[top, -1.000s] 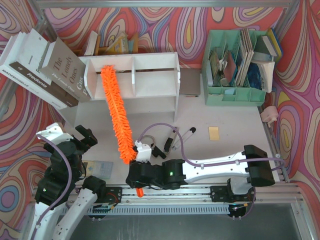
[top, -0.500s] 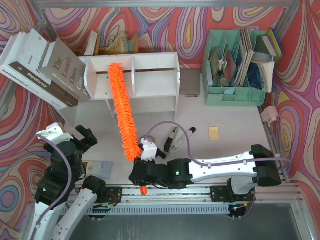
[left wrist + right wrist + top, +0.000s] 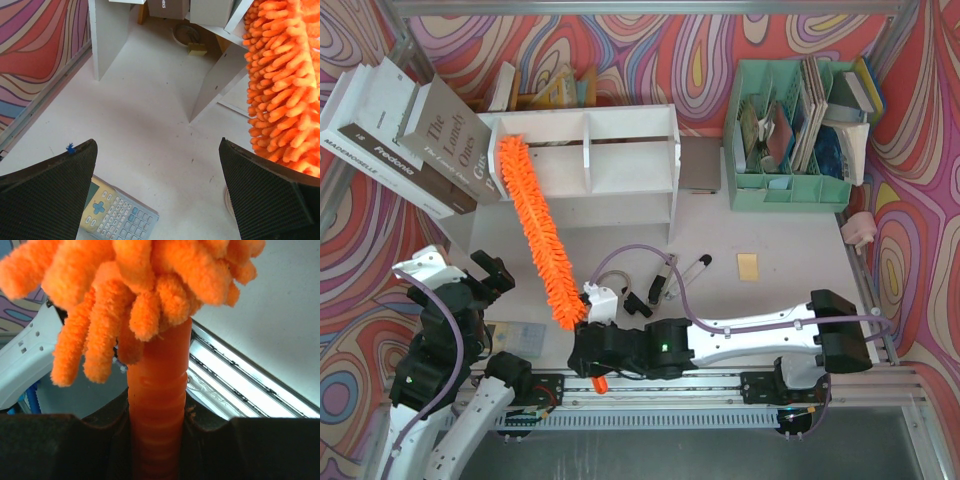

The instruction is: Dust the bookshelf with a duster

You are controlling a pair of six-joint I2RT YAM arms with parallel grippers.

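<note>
The white two-tier bookshelf [image 3: 620, 165] with a central divider stands at the back of the table. The fluffy orange duster [image 3: 532, 232] slants from my right gripper [image 3: 590, 318] up and left, with its tip at the shelf's left end. My right gripper is shut on the duster's ribbed orange handle [image 3: 159, 405]; the handle's end pokes out below the wrist. The duster's fluff also shows in the left wrist view [image 3: 282, 85], beside the shelf's white legs [image 3: 215, 82]. My left gripper [image 3: 157, 192] is open and empty, above the table at the near left.
A calculator [image 3: 117, 215] lies under my left gripper. Large books [image 3: 405, 135] lean left of the shelf. A mint green organiser [image 3: 790, 135] stands at the back right. Pens [image 3: 665, 280] and a yellow note [image 3: 748, 266] lie mid-table.
My right gripper has swung the duster's tip leftward along the shelf top, from near the divider to the left end. The left arm has not moved.
</note>
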